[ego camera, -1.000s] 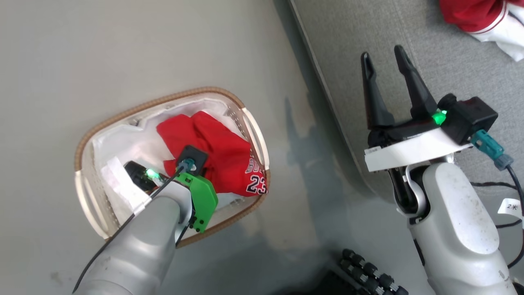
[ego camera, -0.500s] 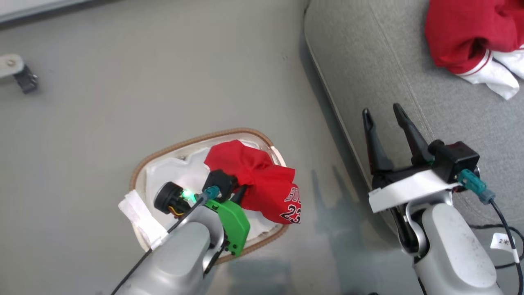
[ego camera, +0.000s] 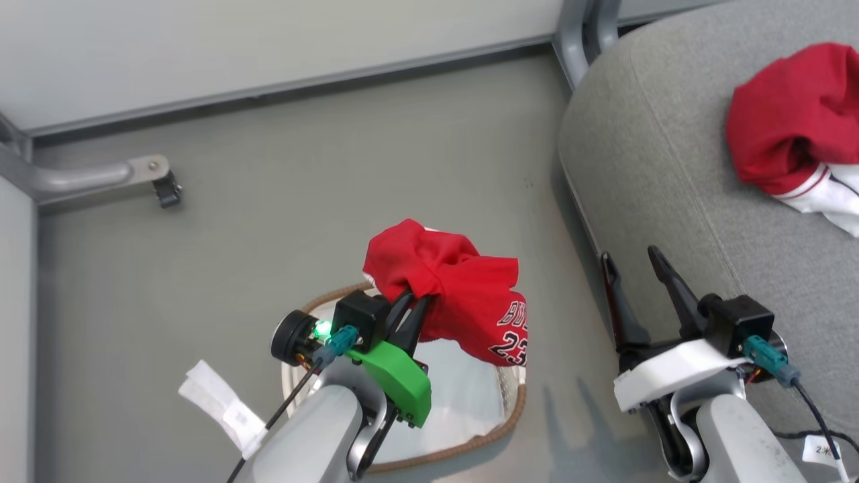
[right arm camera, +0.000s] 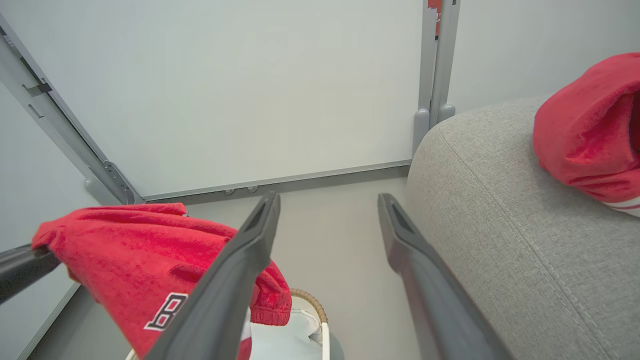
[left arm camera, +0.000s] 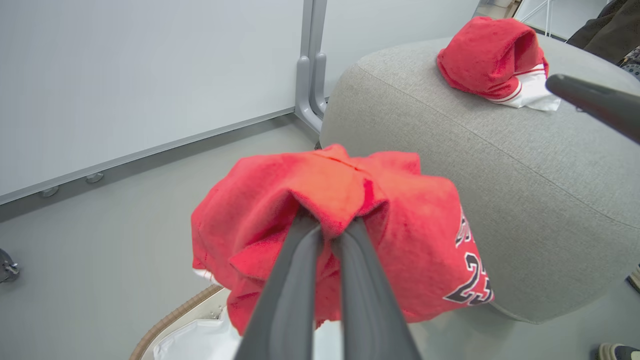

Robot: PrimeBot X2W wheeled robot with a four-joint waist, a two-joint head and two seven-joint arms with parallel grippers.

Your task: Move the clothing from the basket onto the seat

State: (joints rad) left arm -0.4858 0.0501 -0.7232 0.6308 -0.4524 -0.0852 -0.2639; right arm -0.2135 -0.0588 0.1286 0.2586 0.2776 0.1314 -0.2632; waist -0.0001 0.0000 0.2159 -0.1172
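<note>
Beside the big grey seat, which spreads across the robot's right, the oval basket sits on the floor with its white liner showing. Above the basket hangs a red garment (the one printed 23), pinched at a bunched fold by the left gripper, whose fingers are clamped tight on the cloth. The seat lies to that gripper's right, past a strip of bare floor, and the numbered end droops toward it. Another red-and-white garment lies on the cushion. The right gripper, nearer the seat, stands wide and empty; the carry looks to be the left arm's, upward.
</note>
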